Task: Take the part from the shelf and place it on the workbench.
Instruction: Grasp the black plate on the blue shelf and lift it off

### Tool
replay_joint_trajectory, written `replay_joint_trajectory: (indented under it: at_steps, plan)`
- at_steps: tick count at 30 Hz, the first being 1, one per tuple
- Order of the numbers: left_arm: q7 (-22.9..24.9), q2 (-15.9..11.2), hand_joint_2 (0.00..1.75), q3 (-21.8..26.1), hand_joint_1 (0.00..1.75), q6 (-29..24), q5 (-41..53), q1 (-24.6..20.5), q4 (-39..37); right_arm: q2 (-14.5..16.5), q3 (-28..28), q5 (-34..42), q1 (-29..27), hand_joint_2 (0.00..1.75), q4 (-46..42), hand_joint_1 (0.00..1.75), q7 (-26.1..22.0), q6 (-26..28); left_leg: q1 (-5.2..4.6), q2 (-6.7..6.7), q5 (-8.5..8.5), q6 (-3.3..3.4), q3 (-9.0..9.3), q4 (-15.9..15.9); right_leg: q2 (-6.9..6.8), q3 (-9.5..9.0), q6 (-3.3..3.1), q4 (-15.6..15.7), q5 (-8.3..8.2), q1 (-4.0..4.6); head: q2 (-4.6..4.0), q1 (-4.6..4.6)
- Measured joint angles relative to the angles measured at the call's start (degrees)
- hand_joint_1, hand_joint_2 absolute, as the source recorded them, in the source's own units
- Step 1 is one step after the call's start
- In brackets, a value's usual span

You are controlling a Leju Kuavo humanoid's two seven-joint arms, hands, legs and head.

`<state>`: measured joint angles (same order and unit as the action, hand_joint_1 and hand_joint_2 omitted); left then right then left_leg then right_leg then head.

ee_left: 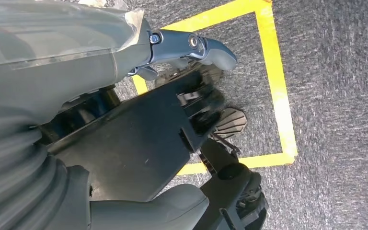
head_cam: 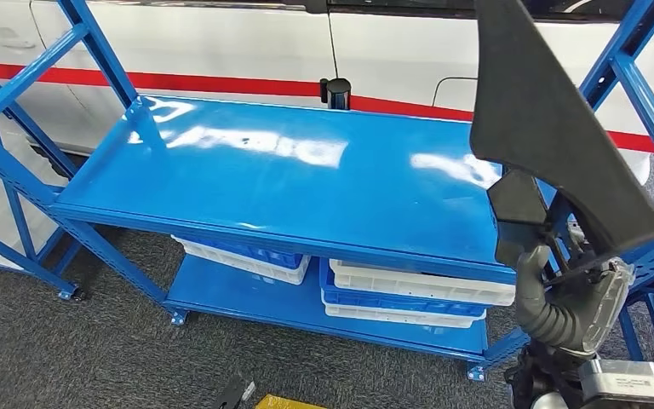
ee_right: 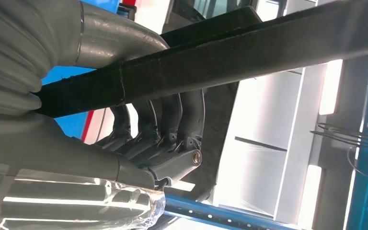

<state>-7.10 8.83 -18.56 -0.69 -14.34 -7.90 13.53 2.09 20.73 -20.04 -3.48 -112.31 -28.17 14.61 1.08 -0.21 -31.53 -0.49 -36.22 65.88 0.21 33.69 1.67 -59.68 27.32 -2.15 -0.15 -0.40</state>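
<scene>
The part (head_cam: pixel 545 111) is a large flat black piece shaped like a triangle, standing upright at the right of the head view. My right hand (head_cam: pixel 562 307) grips its lower stem and holds it in the air, in front of the right end of the blue shelf (head_cam: pixel 289 170). In the right wrist view, the dark fingers (ee_right: pixel 167 120) wrap around the part's black edge (ee_right: pixel 249 52). My left hand (ee_left: pixel 191 62) hangs over the grey carpet with its thumb stretched out and nothing in it.
The shelf's glossy top board is bare. White and blue trays (head_cam: pixel 409 294) are stacked on its lower board. A white vehicle with a red stripe (head_cam: pixel 221 51) stands behind, with a black post (head_cam: pixel 335 92) before it. Yellow tape (ee_left: pixel 280 86) marks the carpet.
</scene>
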Motion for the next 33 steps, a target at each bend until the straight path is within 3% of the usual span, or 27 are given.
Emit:
replay_joint_trajectory:
  at_steps: [2, 3, 4, 7, 9, 13, 15, 17, 18, 19, 21, 23, 24, 28, 30, 32, 33]
  plan:
    - [0.0, 0.0, 1.75, 0.0, 0.0, 0.0, 0.0, 0.0, 0.0, 0.0, 0.0, 0.1, 0.0, 1.75, 0.0, 1.75, 0.0, -0.1, -0.01, 0.03, -3.09, 0.01, -3.77, 7.6, -0.06, 0.14, -0.41, 0.0, -0.02, 0.39, 0.0, -0.01]
    - [0.0, 0.0, 1.75, 0.0, 0.0, 0.0, -0.1, 0.1, 0.0, 0.0, 0.0, 0.1, 0.0, 1.75, 0.0, 1.75, 0.0, -0.2, -0.04, 0.03, -3.31, 0.2, -4.76, 9.4, -0.08, 0.17, -0.52, 0.0, -0.05, 0.6, 0.01, -0.01]
    - [0.0, 0.0, 1.75, 0.0, 0.0, 0.0, -0.1, 0.1, 0.0, 0.0, 0.0, 0.1, 0.0, 1.75, 0.0, 1.75, 0.0, -0.2, -0.12, 0.03, -2.49, 0.51, -4.72, 9.1, -0.07, 0.16, -0.58, 0.0, -0.08, 0.8, 0.01, -0.01]
    - [0.0, -0.1, 1.75, 0.0, 0.0, 0.0, -0.1, 0.0, 0.0, 0.0, 0.1, 0.2, 0.0, 1.75, -0.2, 1.75, 0.0, -0.3, -0.82, 0.13, 2.84, 2.26, 0.59, -1.6, -0.02, 0.01, -0.63, 0.0, -0.11, 1.32, 0.0, 0.05]
    - [0.0, -0.1, 1.75, 0.1, 0.0, 0.0, -0.2, 0.0, 0.0, 0.0, 0.1, 0.3, 0.0, 1.75, -0.4, 1.75, 0.0, -0.4, -1.46, 0.4, 4.09, 2.91, 2.71, -6.0, -0.1, 0.1, -0.55, 0.0, -0.15, 1.4, 0.0, 0.03]
    - [0.2, 0.0, 1.75, 0.3, 0.0, 0.1, -0.3, 0.0, 0.0, 0.1, 0.2, 0.4, 0.2, 1.75, -0.6, 1.75, 0.0, -0.8, -1.53, 0.45, 5.04, 3.08, 2.98, -7.5, -0.36, 0.6, 0.06, -0.6, 0.25, 1.41, 0.0, -0.02]
    - [0.2, 0.0, 1.75, 0.3, 0.0, 0.2, -0.3, 0.0, 0.0, 0.0, 0.2, 0.6, 0.3, 1.75, -0.6, 1.75, -0.1, -0.9, -1.2, 0.53, 5.7, 3.33, 3.09, -8.2, -0.31, 2.68, -0.05, -5.2, 2.85, 1.43, 0.0, 0.15]
    - [0.3, 0.1, 1.75, 0.3, 0.0, 0.4, -0.3, 0.0, 0.0, -0.1, 0.2, 0.7, 0.4, 1.75, -0.6, 1.75, -0.1, -0.8, -1.17, 0.55, 5.91, 3.52, 2.78, -8.2, -0.25, 5.91, -0.05, -12.6, 6.13, 1.3, 0.01, 0.3]
    - [0.3, 0.1, 1.75, 0.3, 0.0, 0.4, -0.3, 0.0, 0.0, -0.2, 0.2, 0.1, 0.3, 1.75, -0.6, 1.75, 0.0, -0.5, -1.17, 0.54, 5.99, 3.51, 2.64, -8.2, -0.26, 6.85, 0.26, -15.0, 6.88, 1.19, 0.01, 0.28]
    - [0.3, 0.1, 1.75, 0.3, 0.0, 0.4, -0.3, 0.0, 0.0, -0.3, 0.2, -1.3, 0.3, 1.75, -0.5, 1.75, 0.0, 0.3, -1.14, 0.51, 6.06, 3.45, 2.54, -8.2, -0.26, 6.72, 0.77, -15.3, 6.72, 1.06, 0.01, 0.29]
    - [0.3, 0.1, 1.75, 0.3, 0.0, 0.5, -0.4, 0.0, 0.0, -0.4, 0.2, -6.6, 0.4, 1.75, -0.4, 1.75, 0.4, 3.0, -1.04, 0.4, 6.12, 3.23, 2.48, -8.0, -0.3, 3.01, 2.07, -8.8, 4.0, 0.71, 0.0, 0.3]
    - [0.3, 0.1, 1.75, 0.3, 0.0, 0.5, -0.6, 0.0, 0.0, -0.5, 0.2, -13.5, 0.4, 1.75, -0.3, 1.75, 1.4, 6.2, -1.16, 0.31, 6.04, 2.73, 2.32, -7.6, -0.24, -0.89, 2.34, -1.4, 1.7, 0.53, 0.0, 0.32]
    - [0.3, 0.1, 1.75, 0.3, 0.0, 0.4, -0.7, 0.0, 0.0, -0.6, 0.2, -16.9, 0.5, 1.75, -0.2, 1.75, 2.1, 7.5, -1.28, 0.29, 6.05, 2.39, 2.19, -7.4, -0.18, -1.73, 2.0, 0.4, 1.2, 0.56, 0.0, 0.32]
    - [0.3, 0.1, 1.75, 0.3, 0.0, 0.2, -1.0, 0.0, 0.0, -0.9, 0.6, -29.1, 0.5, 1.75, 0.2, 1.75, 4.8, 12.1, -1.17, 0.16, 5.76, 1.11, 1.51, -6.7, -0.06, -1.56, 0.06, 0.9, 0.31, 0.49, 0.0, 0.21]
    - [0.3, 0.1, 1.75, 0.4, 0.0, 0.1, -1.3, 0.0, 0.0, -0.9, 1.1, -33.5, 0.6, 1.75, 0.4, 1.75, 5.7, 13.8, -0.93, 0.06, 2.71, 0.5, -0.17, -2.7, -0.15, -1.24, -0.79, 1.1, -0.13, 0.23, 0.01, 0.07]
    - [0.3, 0.1, 1.75, 0.4, 0.0, 0.0, -1.7, 0.1, 0.0, -1.0, 1.6, -37.4, 0.7, 1.75, 0.7, 1.75, 6.6, 15.4, -0.76, 0.05, -1.42, 0.01, -3.16, 4.6, -0.23, -0.7, -1.29, 1.0, -0.43, 0.36, 0.01, -0.02]
    - [0.3, 0.1, 1.75, 0.4, 0.0, 0.0, -1.8, 0.1, 0.0, -1.1, 2.0, -38.9, 0.7, 1.75, 0.9, 1.75, 7.0, 16.0, -0.68, 0.05, -2.62, -0.14, -4.29, 7.5, -0.26, -0.4, -1.43, 1.0, -0.59, 0.42, 0.01, -0.01]
